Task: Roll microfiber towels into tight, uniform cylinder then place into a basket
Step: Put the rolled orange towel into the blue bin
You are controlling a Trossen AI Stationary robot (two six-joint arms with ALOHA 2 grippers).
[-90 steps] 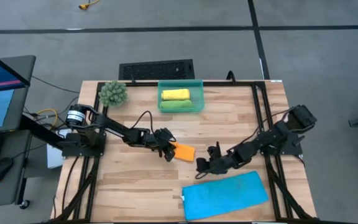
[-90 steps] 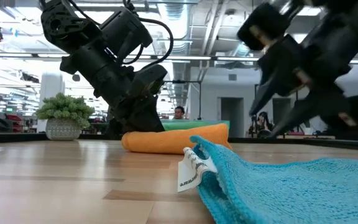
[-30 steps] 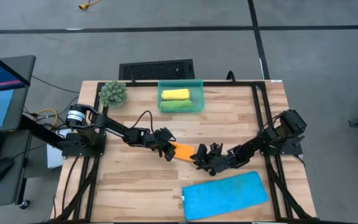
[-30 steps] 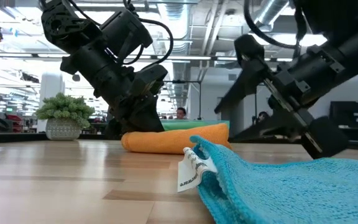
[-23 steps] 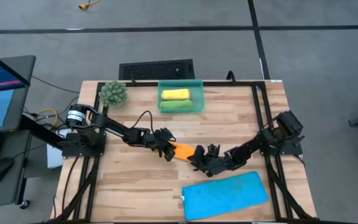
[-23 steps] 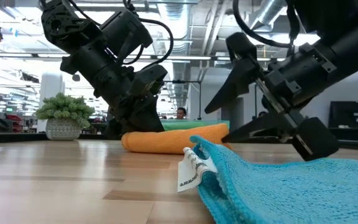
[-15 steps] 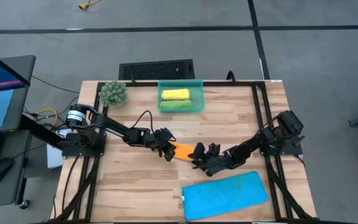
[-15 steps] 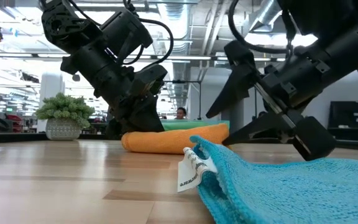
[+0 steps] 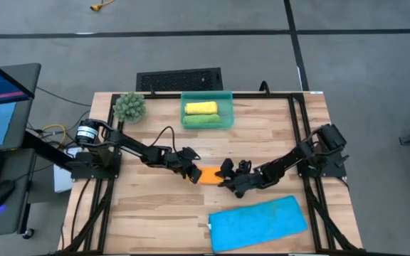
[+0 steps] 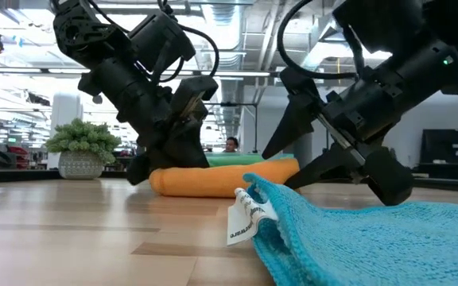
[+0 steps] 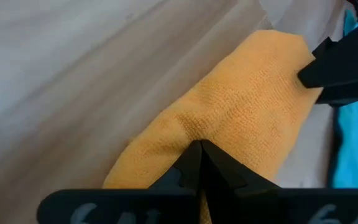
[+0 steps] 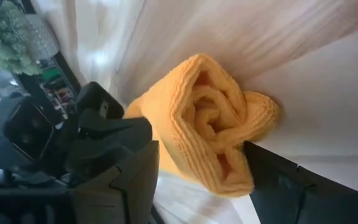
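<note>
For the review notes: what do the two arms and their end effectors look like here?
Both arms are matte black, built of chunky jointed segments with black cables looping along them. The left arm has a silvery ring at its base joint. The left end effector and right end effector each end in two black, wedge-shaped fingers.

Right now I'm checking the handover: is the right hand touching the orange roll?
Touching. In the right wrist view, the right hand straddles the end of the orange roll, and one open finger presses against the cloth.
</note>
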